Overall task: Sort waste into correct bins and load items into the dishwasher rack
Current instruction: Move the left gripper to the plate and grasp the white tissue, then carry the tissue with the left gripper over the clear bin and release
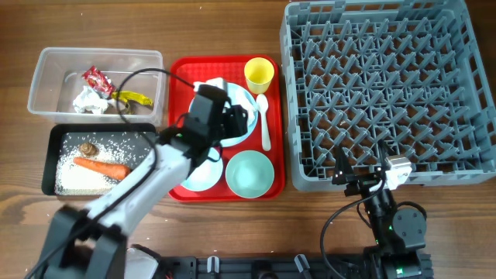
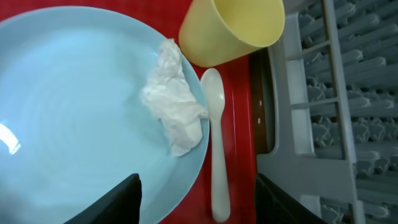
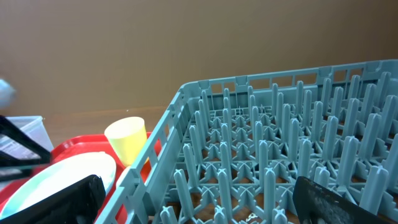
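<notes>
My left gripper (image 1: pixel 232 120) (image 2: pixel 196 186) is open and hovers over the pale blue plate (image 2: pixel 68 118) on the red tray (image 1: pixel 180 71). Crumpled white paper (image 2: pixel 174 102) lies on the plate's right side. The white spoon (image 2: pixel 216 149) (image 1: pixel 264 124) lies beside the plate, and the yellow cup (image 1: pixel 259 74) (image 2: pixel 236 28) stands behind it. A pale green bowl (image 1: pixel 249 172) and a light blue bowl (image 1: pixel 198 177) sit at the tray's front. My right gripper (image 1: pixel 360 178) (image 3: pixel 199 199) is open and empty at the front edge of the grey dishwasher rack (image 1: pixel 387 77) (image 3: pixel 186 112).
The clear tub (image 1: pixel 46 58) holds a red-silver wrapper (image 1: pixel 97 77), a yellow wrapper (image 1: pixel 136 98) and crumpled paper (image 1: pixel 89 101). The black tray (image 1: pixel 54 139) holds a carrot (image 1: pixel 101 166), rice (image 1: pixel 77 180) and a brown lump (image 1: pixel 87 148).
</notes>
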### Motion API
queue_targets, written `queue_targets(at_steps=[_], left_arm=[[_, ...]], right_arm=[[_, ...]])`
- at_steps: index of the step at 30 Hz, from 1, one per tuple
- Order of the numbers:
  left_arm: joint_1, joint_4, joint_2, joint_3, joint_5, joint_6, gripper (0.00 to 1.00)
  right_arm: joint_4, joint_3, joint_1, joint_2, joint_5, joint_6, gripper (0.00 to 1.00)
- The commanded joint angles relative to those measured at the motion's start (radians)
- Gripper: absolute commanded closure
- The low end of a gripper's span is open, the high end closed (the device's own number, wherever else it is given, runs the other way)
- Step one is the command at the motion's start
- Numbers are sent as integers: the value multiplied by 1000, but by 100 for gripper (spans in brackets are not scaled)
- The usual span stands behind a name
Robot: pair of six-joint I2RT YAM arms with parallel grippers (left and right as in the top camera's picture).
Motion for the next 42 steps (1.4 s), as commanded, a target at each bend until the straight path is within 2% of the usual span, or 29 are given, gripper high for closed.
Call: queue_targets(at_steps=[1,8,15,19,22,23,24,25,29,35,42], left_arm=[[-18,105,118,-5,-4,-25,41],[-18,267,291,-5,-59,-25,41],[-18,359,332,-5,-71,-25,44],[-18,358,332,-5,-71,-25,72],[-18,349,332,-5,-72,-24,77],[-18,347,332,-5,-72,-24,81],[-18,348,332,-5,-71,-24,92],[-18,350,332,-5,-72,-24,96],[-16,385,319,-5,-71,-24,96],[-14,355,178,-5,-77,-16,96],[27,247,-46,-5,-204,11,96]], right_arm=[[3,-1,1,0,6,-2,0],[3,-1,1,0,5,-2,0],[3,-1,1,0,5,-2,0],[3,-1,1,0,5,-2,0],[3,-1,1,0,5,-2,0],[3,-1,1,0,5,-2,0],[3,-1,1,0,5,-2,0],[3,-1,1,0,5,-2,0],[3,-1,1,0,5,-2,0],[3,-1,1,0,6,-2,0],[3,-1,1,0,6,-2,0]])
